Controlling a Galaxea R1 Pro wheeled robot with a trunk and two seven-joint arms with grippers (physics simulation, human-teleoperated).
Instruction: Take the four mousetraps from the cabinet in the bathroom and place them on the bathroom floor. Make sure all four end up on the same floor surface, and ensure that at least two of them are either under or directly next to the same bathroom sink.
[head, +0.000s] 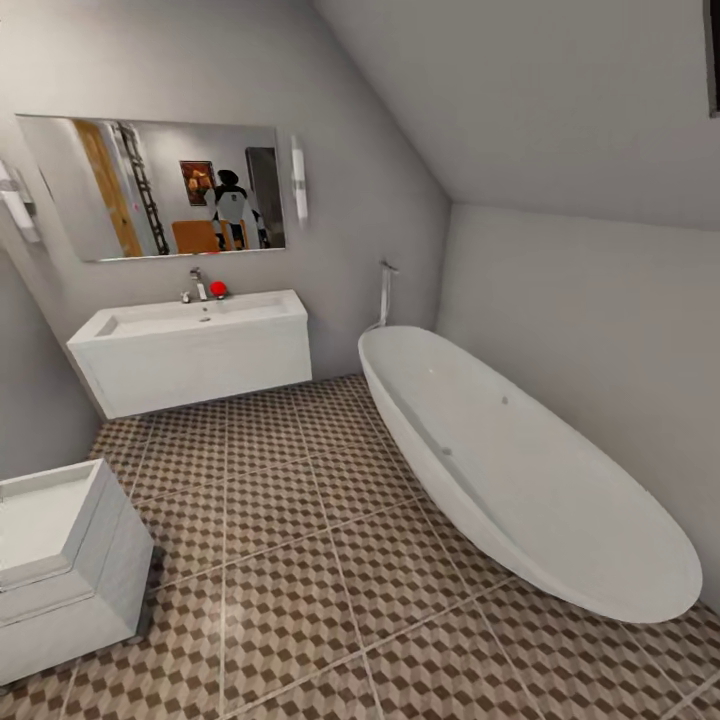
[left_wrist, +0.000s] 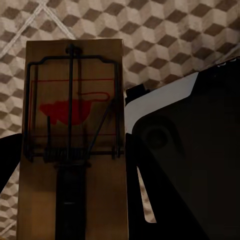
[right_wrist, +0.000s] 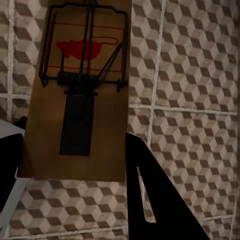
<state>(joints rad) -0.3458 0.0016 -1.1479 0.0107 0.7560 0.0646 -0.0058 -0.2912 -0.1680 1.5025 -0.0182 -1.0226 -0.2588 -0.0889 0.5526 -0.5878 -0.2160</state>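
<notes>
Count, wooden mousetraps with dark wire and red mouse print: 2, first mousetrap (left_wrist: 72, 145) in left wrist view, second mousetrap (right_wrist: 80, 90) in right wrist view.
White wall-hung sink with vanity (head: 190, 350), far left: 1.
White oval bathtub (head: 520, 470), right: 1.
Rectangular wall mirror (head: 150, 185): 1.
Small red object (head: 217, 289) on sink: 1.

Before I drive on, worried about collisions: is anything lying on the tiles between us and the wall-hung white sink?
Nothing visible: the cube-patterned tile floor lies bare up to the white sink vanity; the white oval bathtub stands off to the right.
</notes>
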